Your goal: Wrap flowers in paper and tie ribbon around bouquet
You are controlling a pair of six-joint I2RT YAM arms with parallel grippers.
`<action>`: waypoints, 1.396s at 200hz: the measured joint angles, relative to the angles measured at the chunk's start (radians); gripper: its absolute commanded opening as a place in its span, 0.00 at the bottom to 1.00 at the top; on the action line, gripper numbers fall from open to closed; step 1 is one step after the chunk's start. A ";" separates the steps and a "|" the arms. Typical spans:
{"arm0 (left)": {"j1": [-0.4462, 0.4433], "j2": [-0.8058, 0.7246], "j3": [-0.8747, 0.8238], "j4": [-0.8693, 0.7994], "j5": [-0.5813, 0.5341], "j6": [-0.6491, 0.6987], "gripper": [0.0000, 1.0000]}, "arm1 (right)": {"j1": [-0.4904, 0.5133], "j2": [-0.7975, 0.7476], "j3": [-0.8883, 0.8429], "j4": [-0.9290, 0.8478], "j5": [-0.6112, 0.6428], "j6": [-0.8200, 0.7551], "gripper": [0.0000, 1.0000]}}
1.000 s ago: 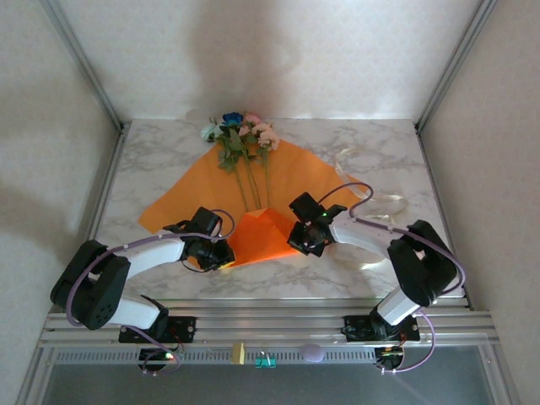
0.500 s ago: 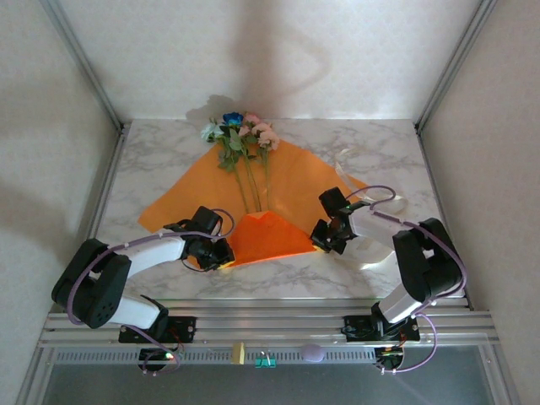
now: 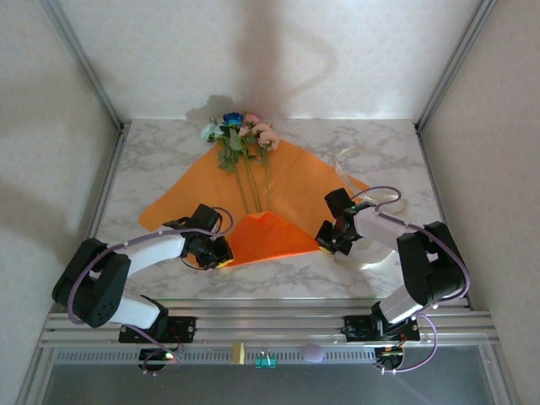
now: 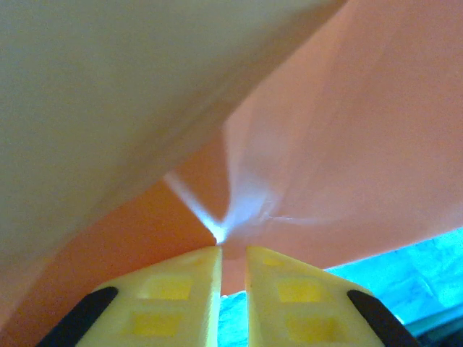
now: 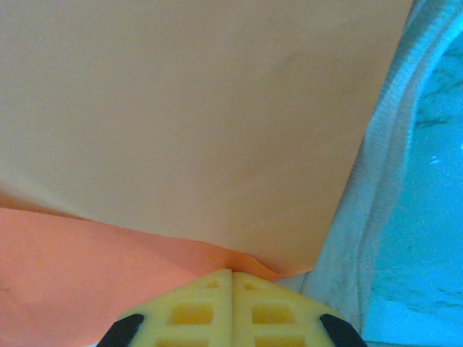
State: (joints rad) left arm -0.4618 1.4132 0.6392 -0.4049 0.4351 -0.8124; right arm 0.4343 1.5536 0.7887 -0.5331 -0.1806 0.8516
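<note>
The paper (image 3: 291, 177) was spread on the surface (image 3: 160, 160) beneath the flowers (image 3: 245, 143), the left tool slightly open at its folded near corner, while the right tool (image 5: 231, 275) was pressed together at, perhaps on, the fold's right end.

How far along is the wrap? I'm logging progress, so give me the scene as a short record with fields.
paper: orange sheet flat on the table, near corner folded up to the stem ends
flowers: lying on the paper, blooms at its far corner
ribbon: loose on the table beside the paper's right edge, untied
left jaws: slightly open at the folded flap
right jaws: shut at the paper's right edge; grip unclear
stage: wrapping begun, no cone yet
</note>
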 measured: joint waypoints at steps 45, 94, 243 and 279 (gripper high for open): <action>-0.152 0.002 0.241 -0.016 0.013 -0.017 0.23 | 0.002 0.000 0.001 -0.002 0.001 0.008 0.05; -0.411 0.369 0.431 0.103 0.104 -0.019 0.20 | 0.002 -0.001 0.002 -0.006 0.003 0.051 0.05; -0.229 0.182 0.114 0.175 0.021 -0.072 0.19 | 0.002 0.074 0.085 -0.100 0.002 0.027 0.04; -0.111 0.052 0.008 0.095 -0.022 -0.093 0.20 | -0.002 0.081 0.092 -0.107 -0.002 0.023 0.03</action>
State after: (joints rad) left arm -0.5728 1.4651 0.6468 -0.3099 0.4133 -0.9058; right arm 0.4324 1.6344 0.8810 -0.6403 -0.1825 0.8745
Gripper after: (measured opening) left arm 0.192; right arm 0.058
